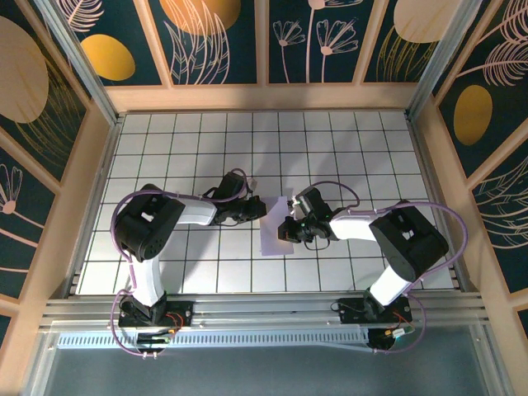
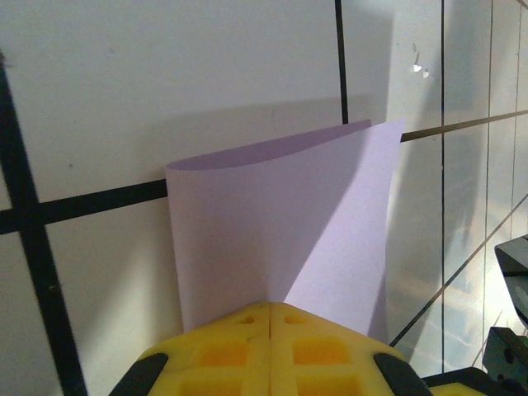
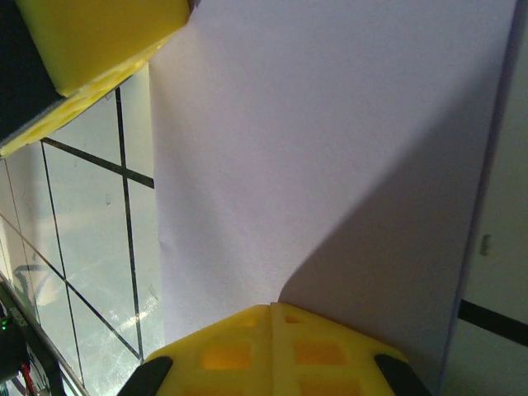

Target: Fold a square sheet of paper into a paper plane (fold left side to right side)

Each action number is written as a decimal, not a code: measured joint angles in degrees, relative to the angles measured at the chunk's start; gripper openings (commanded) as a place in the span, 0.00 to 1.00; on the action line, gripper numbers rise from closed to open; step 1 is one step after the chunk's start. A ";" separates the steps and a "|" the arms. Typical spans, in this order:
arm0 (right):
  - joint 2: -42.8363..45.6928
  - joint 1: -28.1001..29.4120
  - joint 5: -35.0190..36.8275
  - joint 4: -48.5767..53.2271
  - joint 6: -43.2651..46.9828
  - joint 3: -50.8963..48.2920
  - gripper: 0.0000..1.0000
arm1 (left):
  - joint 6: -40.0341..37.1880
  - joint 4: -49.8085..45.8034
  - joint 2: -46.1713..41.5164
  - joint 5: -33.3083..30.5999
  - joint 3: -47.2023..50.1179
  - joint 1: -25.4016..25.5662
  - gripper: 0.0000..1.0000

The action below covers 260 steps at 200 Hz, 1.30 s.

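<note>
The lavender sheet of paper (image 1: 275,235) lies doubled over into a narrow upright strip mid-table. In the left wrist view the paper (image 2: 280,223) has its far end bulging open as a loose curve. My left gripper (image 1: 262,209) is shut at the strip's upper left edge; its yellow tips (image 2: 271,307) meet on the paper with no gap. My right gripper (image 1: 286,229) is shut at the strip's right edge, its tips (image 3: 271,309) closed together on the flat paper (image 3: 330,148). A yellow left fingertip (image 3: 99,41) sits at the paper's far corner. Whether either gripper pinches a layer is hidden.
The white grid-tile table (image 1: 190,140) is ringed by wooden walls (image 1: 264,97) with dark floral panels. An aluminium rail (image 1: 264,309) runs along the near edge by the arm bases. Both arms reach inward and nearly meet over the paper.
</note>
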State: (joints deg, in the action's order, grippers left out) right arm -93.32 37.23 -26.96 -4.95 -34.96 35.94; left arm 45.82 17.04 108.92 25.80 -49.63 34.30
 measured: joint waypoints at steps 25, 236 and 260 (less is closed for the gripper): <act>-0.07 -0.07 -0.11 -0.02 0.09 0.00 0.00 | 0.35 0.35 0.00 0.13 0.15 -1.27 0.06; -0.22 -0.17 -0.37 0.04 0.09 0.11 0.00 | -0.33 2.03 -1.18 0.39 -2.25 -0.92 0.05; -0.22 -0.17 -0.37 0.04 0.09 0.11 0.00 | -0.31 2.29 0.83 0.20 -3.28 -0.81 0.05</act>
State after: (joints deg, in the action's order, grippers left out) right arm -93.54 37.06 -27.33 -4.91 -34.87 36.05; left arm 45.52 19.33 109.75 26.00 -52.90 33.50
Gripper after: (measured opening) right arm 0.054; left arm 0.054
